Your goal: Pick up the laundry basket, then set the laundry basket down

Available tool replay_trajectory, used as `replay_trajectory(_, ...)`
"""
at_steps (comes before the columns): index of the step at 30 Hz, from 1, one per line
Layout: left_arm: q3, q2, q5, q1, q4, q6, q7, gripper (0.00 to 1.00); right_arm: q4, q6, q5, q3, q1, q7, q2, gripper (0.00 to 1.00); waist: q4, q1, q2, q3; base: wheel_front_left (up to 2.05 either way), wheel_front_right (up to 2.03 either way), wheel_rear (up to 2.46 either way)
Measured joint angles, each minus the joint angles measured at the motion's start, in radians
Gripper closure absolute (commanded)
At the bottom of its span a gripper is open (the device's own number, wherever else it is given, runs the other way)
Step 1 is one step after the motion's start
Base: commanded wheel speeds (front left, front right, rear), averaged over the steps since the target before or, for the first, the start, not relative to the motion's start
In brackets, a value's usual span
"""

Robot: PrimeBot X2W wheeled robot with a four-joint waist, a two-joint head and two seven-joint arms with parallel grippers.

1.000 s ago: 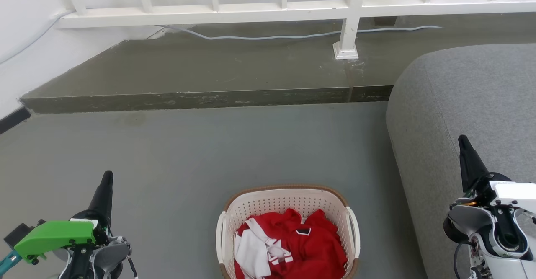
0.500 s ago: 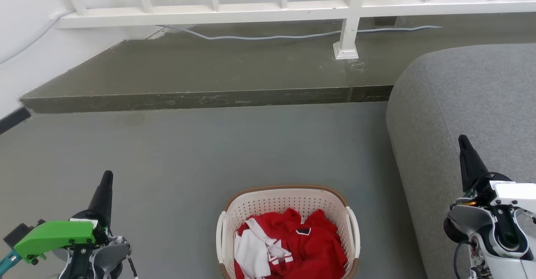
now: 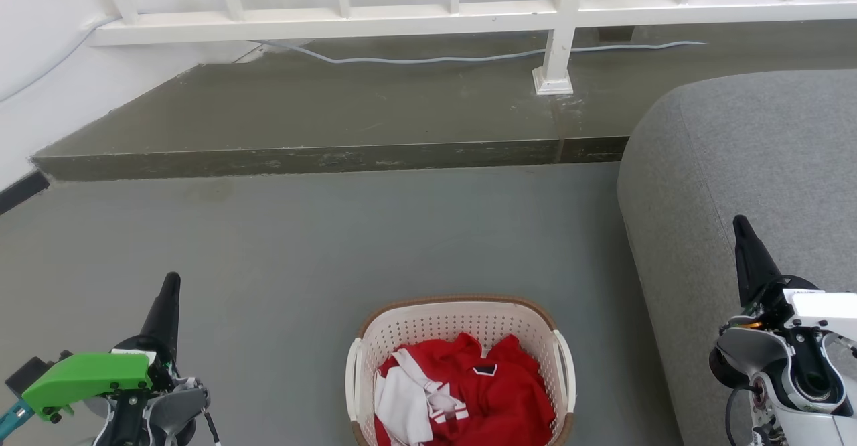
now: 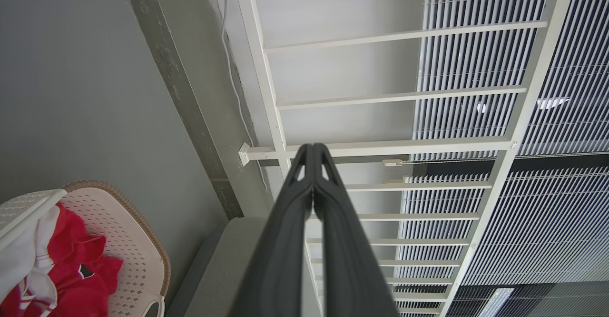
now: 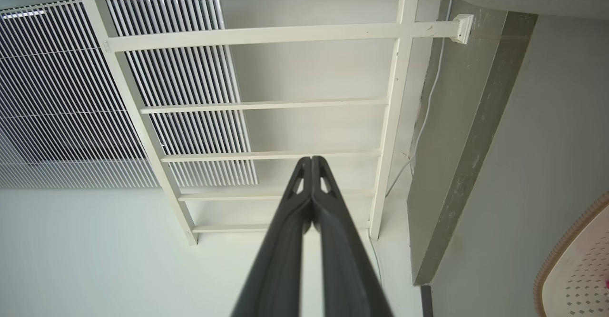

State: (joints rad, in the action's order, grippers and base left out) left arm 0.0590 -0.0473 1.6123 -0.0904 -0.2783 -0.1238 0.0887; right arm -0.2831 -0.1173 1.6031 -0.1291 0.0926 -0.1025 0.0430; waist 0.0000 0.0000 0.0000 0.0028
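The laundry basket point(image 3: 462, 319) stands on the grey floor at the bottom middle of the head view, cream-white and perforated with a brown rim and white side handles, holding red and white clothes. A part of it shows at the lower left of the left wrist view point(image 4: 128, 231) and at the lower right corner of the right wrist view point(image 5: 580, 264). My left gripper point(image 3: 172, 278) is shut and empty, well to the basket's left. My right gripper point(image 3: 738, 220) is shut and empty, off to the basket's right over the sofa. Both point away from me, fingers pressed together point(image 4: 312, 146) point(image 5: 311, 159).
A grey sofa point(image 3: 750, 165) fills the right side, close to the basket. A raised concrete step point(image 3: 321, 158) runs across ahead, with a white railing point(image 3: 428, 14) and a loose cable point(image 3: 435, 57) on it. A white wall closes the left.
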Motion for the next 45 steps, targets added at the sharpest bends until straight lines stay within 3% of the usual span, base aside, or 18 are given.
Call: replay_trajectory(45, 0.001, 0.0, 0.0, 0.0, 0.001, 0.0, 0.005, 1.0, 0.001, 0.0, 0.0, -0.001, 0.0, -0.001, -0.001, 1.0, 0.0, 0.0, 0.0, 0.0, 0.0, 0.0, 0.0)
